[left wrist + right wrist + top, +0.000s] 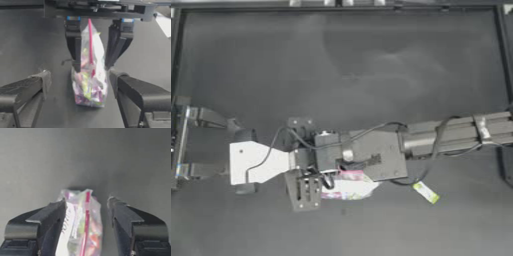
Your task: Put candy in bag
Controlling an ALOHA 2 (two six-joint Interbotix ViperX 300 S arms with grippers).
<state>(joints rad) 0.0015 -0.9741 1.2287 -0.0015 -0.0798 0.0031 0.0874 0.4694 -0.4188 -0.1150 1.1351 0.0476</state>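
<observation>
Top view puts the candy (425, 192) flat on the dark table (338, 65), by itself, a little to the right of the bag (346, 186) and touching nothing. The bag sits between my two grippers near the table's middle, its pink-red seal strip (90, 42) running up its top edge and coloured sweets showing through the plastic. My right gripper (87, 203) reaches in from the right, its fingers spread, with the bag's upper part standing between them; one finger (55, 214) seems to touch the plastic, though I cannot be sure it presses. My left gripper (80, 80) comes from the left, fingers also parted, with the bag's lower end beyond their tips and no clear grip. I judge the step in hand to be taking hold of the bag and getting its mouth open; the candy is not yet picked up. Next, one gripper must pinch the bag steady while the other goes for the candy.
</observation>
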